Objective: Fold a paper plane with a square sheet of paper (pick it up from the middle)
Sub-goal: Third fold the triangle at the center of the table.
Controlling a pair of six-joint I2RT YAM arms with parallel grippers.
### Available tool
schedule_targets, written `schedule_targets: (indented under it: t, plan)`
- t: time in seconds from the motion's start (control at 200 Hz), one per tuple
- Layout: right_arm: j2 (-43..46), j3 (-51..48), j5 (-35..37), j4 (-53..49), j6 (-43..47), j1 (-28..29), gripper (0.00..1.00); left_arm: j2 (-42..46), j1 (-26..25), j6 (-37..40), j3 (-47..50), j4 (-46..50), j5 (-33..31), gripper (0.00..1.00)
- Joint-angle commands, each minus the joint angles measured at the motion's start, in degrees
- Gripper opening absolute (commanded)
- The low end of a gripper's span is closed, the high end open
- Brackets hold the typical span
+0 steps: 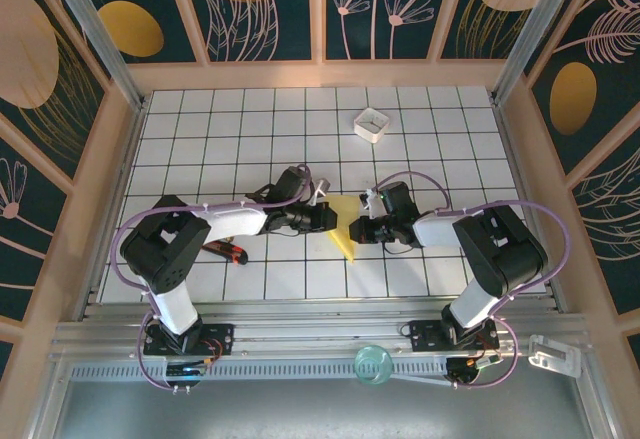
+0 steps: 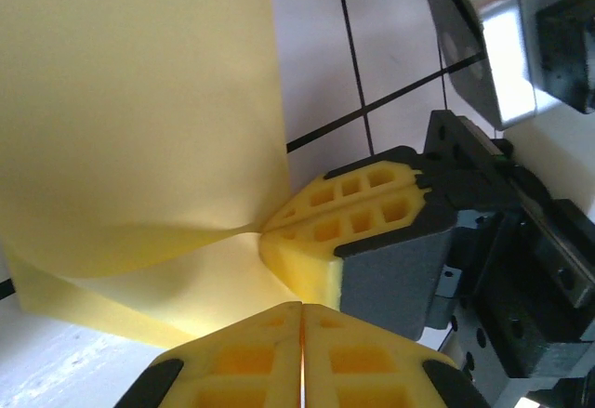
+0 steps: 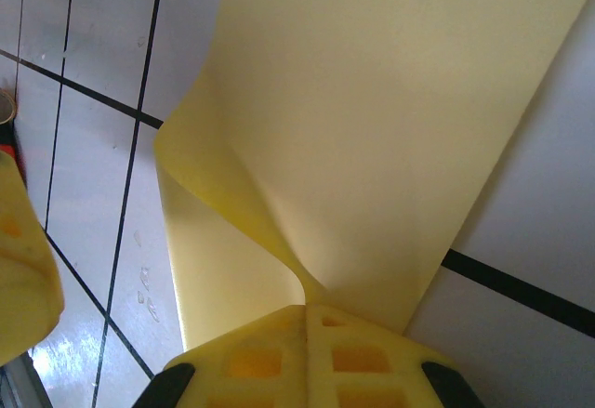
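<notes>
Thin, light, floppy paper [image 1: 346, 237], easy to bend or rip. Sitting between both claws near the middle of the table [image 1: 250, 129], partly curled up. Best pinched softly at an edge or fold. Left claw [image 2: 302, 324] shut tight on one side, right claw [image 3: 307, 320] on the other. Both arms stretched low and inward, tips just beside each other.

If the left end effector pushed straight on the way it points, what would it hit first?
Probably the right end effector pinching the yellow paper sheet, right ahead; the sheet's edge may come first.
</notes>
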State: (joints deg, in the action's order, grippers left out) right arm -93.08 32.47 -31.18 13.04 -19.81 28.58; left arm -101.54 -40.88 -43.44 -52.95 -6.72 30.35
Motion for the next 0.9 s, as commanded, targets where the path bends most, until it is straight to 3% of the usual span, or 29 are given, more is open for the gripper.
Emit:
schedule_targets:
  t: [0.0,0.235,0.56,0.896]
  plan:
    - [-2.37,-1.18,2.00,-2.02,0.54,-0.21,0.00,-1.32,-0.21,-0.82,-0.60,-2.11,1.84,0.10]
    - [-2.10,-1.43,1.38,-1.44,0.39,-0.11,0.00,-3.61,1.03,2.79,-6.80,4.03,-2.44,0.11]
    - [-2.34,-0.92,0.95,-1.09,0.21,0.19,0.00,-16.14,2.62,9.00,-20.20,12.49,-4.35,0.10]
    - [-2.13,0.68,0.97,-2.12,0.55,0.53,0.00,-20.49,2.64,11.93,-23.01,15.33,-4.16,0.09]
